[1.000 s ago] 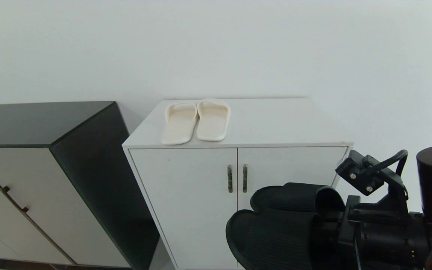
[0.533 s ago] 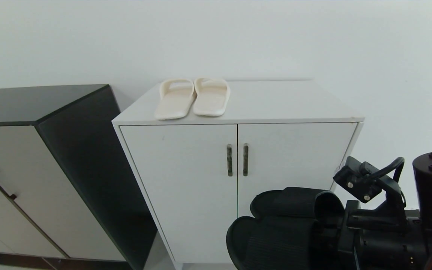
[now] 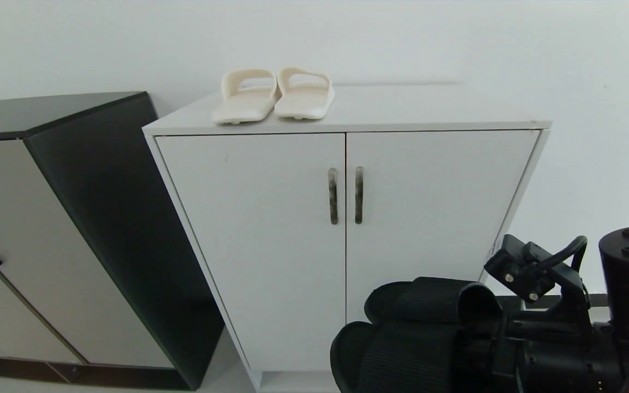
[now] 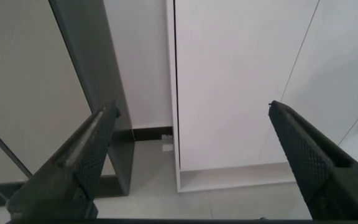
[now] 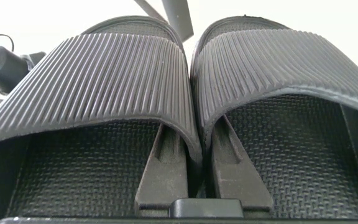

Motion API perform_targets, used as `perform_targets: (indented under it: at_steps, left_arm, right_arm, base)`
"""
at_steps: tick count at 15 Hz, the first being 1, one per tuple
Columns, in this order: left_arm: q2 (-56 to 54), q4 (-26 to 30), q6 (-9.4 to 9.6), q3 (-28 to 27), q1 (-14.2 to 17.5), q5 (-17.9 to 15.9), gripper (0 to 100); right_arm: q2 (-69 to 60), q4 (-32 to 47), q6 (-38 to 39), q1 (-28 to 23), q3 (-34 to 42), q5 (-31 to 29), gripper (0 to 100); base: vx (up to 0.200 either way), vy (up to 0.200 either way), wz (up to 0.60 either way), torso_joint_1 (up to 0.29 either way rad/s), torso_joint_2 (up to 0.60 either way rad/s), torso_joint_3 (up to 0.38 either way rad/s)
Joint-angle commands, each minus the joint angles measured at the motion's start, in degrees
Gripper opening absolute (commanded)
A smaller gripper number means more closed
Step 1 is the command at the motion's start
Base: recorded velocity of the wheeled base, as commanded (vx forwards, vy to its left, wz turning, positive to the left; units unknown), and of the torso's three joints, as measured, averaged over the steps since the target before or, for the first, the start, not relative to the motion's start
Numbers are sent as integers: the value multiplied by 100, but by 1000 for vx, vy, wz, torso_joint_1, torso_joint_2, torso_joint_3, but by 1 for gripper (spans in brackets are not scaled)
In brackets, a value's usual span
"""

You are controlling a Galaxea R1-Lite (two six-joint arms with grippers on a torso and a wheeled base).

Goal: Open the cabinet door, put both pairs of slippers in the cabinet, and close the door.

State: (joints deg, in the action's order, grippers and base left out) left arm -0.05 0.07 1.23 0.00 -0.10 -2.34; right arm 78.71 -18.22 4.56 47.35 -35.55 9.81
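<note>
Cabinet doors are shut, cream slippers lying near its top's left edge and black slippers pinched in the right tool before the right door, so the empty, wide-open left tool should pull a handle first.

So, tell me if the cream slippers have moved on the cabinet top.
No. The cream slippers lie at the same spot on the cabinet top, left of the handles; only the camera moved.
</note>
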Motion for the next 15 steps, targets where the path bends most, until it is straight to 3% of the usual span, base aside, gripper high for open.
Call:
perform_targets:
  at_steps: [1, 7, 8, 9, 10, 11, 13, 14, 15]
  left_arm:
    - [5, 1, 9, 0, 1, -3, 100]
    - [339, -16, 26, -18, 1, 6, 100]
    - [462, -86, -18, -334, 1, -47, 100]
    - [910, -51, -246, -1046, -25, -109, 100]
    - [1569, -34, -369, -1652, -25, -337, 100]
    - [2264, -51, -273, -2083, -25, -821, 100]
    - [3107, -183, -255, -2558, -43, -1787, 100]
    - [3661, -245, 0, -2865, -43, -2605, 100]
    - [3934, -245, 202, -3015, -61, -2886, 100]
  right_arm:
    - [-5, -6, -34, 11, 22, 3, 0]
    - [39, -296, -96, 11, 197, -6, 0]
    - [47, -296, -104, 11, 206, 3, 0]
    - [47, -304, -104, 55, 215, -6, 0]
    - [47, -313, -104, 73, 215, -6, 0]
    - [39, -313, -104, 82, 215, -6, 0]
    - [21, -313, -113, 90, 215, -15, 0]
    - [-5, -322, -175, 99, 215, -23, 0]
    - [-5, -322, -183, 99, 215, -23, 0]
  base:
    - [0, 0, 0, -76, 442, 364]
    - [0, 0, 0, -30, 356, 317]
    - [0, 0, 0, -2, 85, 71]
    - [0, 0, 0, 0, 0, 0]
    - [0, 0, 0, 0, 0, 0]
    - [0, 0, 0, 0, 0, 0]
    - [0, 0, 0, 0, 0, 0]
    - [0, 0, 0, 0, 0, 0]
    - [0, 0, 0, 0, 0, 0]
